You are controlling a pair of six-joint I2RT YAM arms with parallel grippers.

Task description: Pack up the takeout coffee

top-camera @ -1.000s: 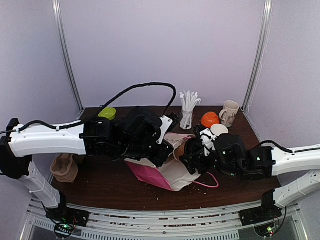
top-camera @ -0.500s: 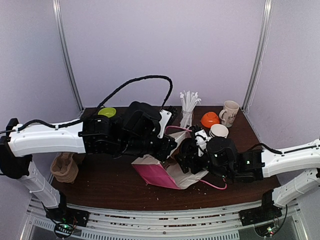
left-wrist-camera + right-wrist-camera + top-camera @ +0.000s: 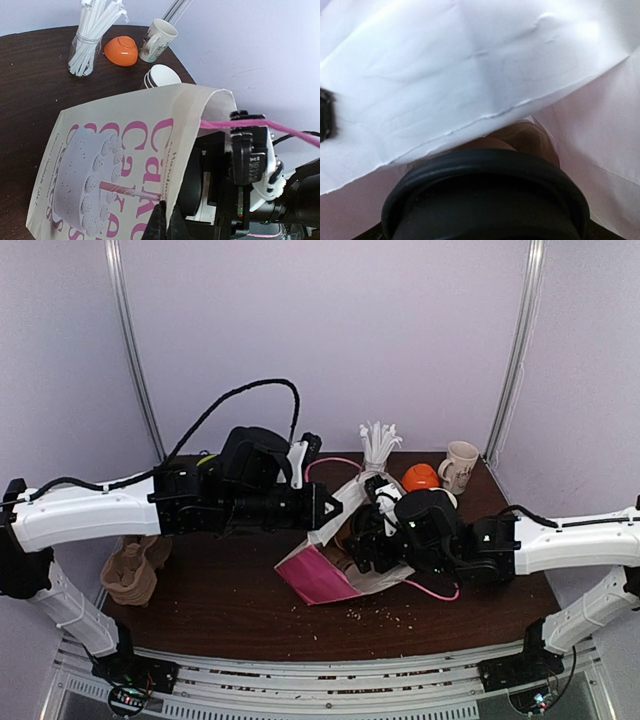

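A white paper bag [image 3: 330, 578] with pink cake print lies mid-table, its mouth raised toward the right. My left gripper [image 3: 326, 512] is shut on the bag's upper edge and holds the mouth open; in the left wrist view its fingertips [image 3: 165, 221] pinch the bag [image 3: 115, 165]. My right gripper [image 3: 362, 542] holds the takeout coffee inside the mouth. The cup's black lid [image 3: 485, 205] and brown side [image 3: 520, 141] fill the right wrist view, under the bag's white wall [image 3: 470, 65]. The lid [image 3: 192, 185] also shows in the left wrist view. The right fingers are hidden.
At the back right stand a glass of white straws [image 3: 374, 465], an orange bowl [image 3: 420, 478], a cream mug [image 3: 460, 465] and a white-rimmed cup [image 3: 441, 498]. A brown cardboard carrier [image 3: 130, 572] sits at the left edge. The bag's pink handle [image 3: 435, 592] trails right.
My left gripper has lifted the bag's edge up and back, raising the mouth. My right gripper has moved left with the cup, into the bag's mouth.
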